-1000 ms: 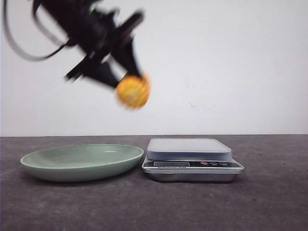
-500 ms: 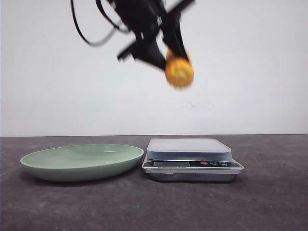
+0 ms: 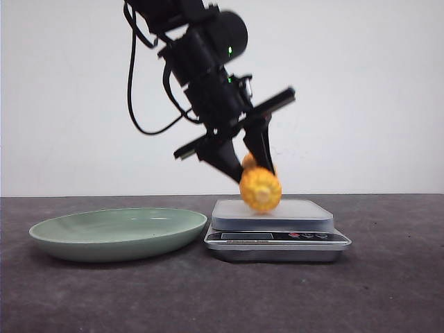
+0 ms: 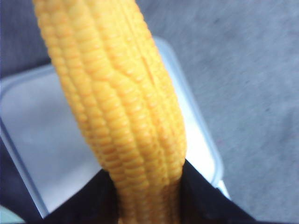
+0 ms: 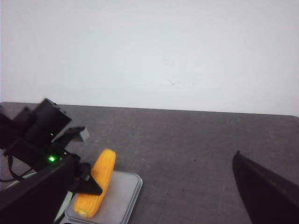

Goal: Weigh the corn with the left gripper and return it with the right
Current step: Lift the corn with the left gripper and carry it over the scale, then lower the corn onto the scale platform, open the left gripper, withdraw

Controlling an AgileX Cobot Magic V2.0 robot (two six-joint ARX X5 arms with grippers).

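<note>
1. Nearest me is the dark grey table [image 3: 222,298], and on it the silver kitchen scale with a pale flat platform [image 3: 272,215] and a row of small buttons on its front strip. It sits where it sat a second ago.
2. Just beside the scale, on the left arm's side, the shallow pale green oval plate [image 3: 118,232] lies with nothing in it that I can see.
3. Above the scale is the real change. The black left gripper with long tapering fingers [image 3: 251,170] was high over the plate a second ago, then swung across, and has now come down over the platform.
4. It is pinching the orange-yellow ribbed corn cob [image 3: 261,189] near its middle; the left wrist view shows the dark fingers [image 4: 198,193] pressed to both sides of the cob.
5. The corn hangs low over the platform, tilted, its pale cut end facing me. Whether it already touches the platform, I cannot tell.
6. To my eye the carry is nearly over; setting down and letting go should come next.
7. Further off, only a dark finger edge [image 5: 266,191] of the right gripper shows, but it is open and empty.
</note>
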